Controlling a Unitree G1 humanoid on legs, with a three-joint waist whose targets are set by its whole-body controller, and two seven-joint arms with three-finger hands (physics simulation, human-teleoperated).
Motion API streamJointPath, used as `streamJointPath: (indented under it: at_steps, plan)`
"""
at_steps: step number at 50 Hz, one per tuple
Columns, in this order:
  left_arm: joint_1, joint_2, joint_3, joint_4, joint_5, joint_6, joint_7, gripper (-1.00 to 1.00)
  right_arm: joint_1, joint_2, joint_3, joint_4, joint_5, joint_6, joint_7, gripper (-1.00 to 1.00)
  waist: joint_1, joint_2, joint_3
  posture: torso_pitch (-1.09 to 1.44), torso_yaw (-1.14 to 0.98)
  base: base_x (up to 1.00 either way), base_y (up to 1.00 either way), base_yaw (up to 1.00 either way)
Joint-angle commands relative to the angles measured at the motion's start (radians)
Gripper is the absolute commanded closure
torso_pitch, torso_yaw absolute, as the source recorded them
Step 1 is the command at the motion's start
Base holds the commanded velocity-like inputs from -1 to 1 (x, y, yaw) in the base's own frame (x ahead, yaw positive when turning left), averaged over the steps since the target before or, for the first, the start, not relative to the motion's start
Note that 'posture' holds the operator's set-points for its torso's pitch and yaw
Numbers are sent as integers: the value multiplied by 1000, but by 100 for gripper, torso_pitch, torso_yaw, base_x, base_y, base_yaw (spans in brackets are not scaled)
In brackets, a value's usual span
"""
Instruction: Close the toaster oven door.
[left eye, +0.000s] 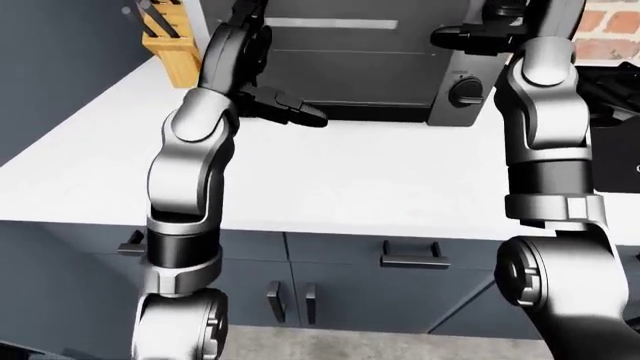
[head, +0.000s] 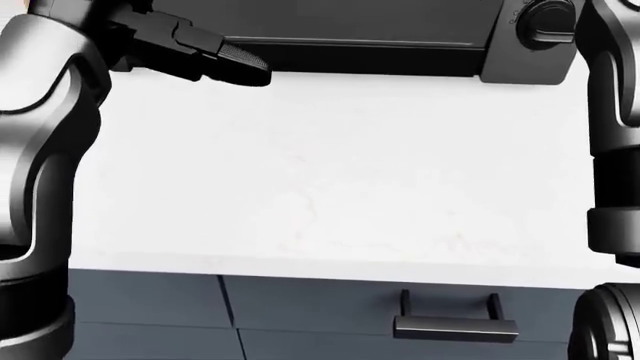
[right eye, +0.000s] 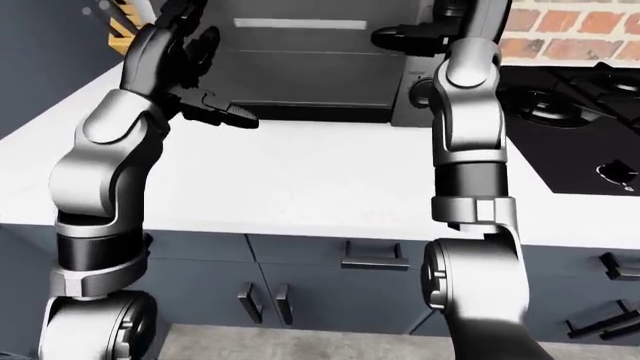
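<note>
At far edge of white surface (left eye: 380, 172), toaster oven (left eye: 350, 64), door (left eye: 350, 75) facing robot, knob (left eye: 467, 91) on its right side. Just before door's lower left corner, left robot hand (left eye: 285, 106), fingers extended, holding nothing. Against oven's upper right, right robot hand (left eye: 475, 34), grip unclear. Beside oven's left, knife block (left eye: 168, 41).

A kitchen is indicated: white countertop (left eye: 380, 180) over dark drawers (left eye: 400, 262), knife block (left eye: 170, 45) at its far-left corner, stove (right eye: 580, 127), brick wall (right eye: 570, 34).
</note>
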Motion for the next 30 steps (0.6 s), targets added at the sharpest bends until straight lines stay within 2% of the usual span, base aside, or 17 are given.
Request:
streamJointPath:
  at_steps: [1, 13, 30]
  plan:
    - [-49, 9, 17, -15, 9, -30, 10, -100, -40, -13, -3, -35, -2, -22, 1, -100, 0, -2, -30, 0, 0, 0, 0, 0]
    - [-143, 17, 23, 136, 3, -63, 1, -100, -33, -11, -3, -41, 0, -19, -3, -100, 1, -5, -31, 0, 0, 0, 0, 0]
    - [-223, 24, 14, 331, 21, -133, -32, -100, -26, -11, -5, -48, 6, -10, -1, -100, 2, -6, -34, 0, 0, 0, 0, 0]
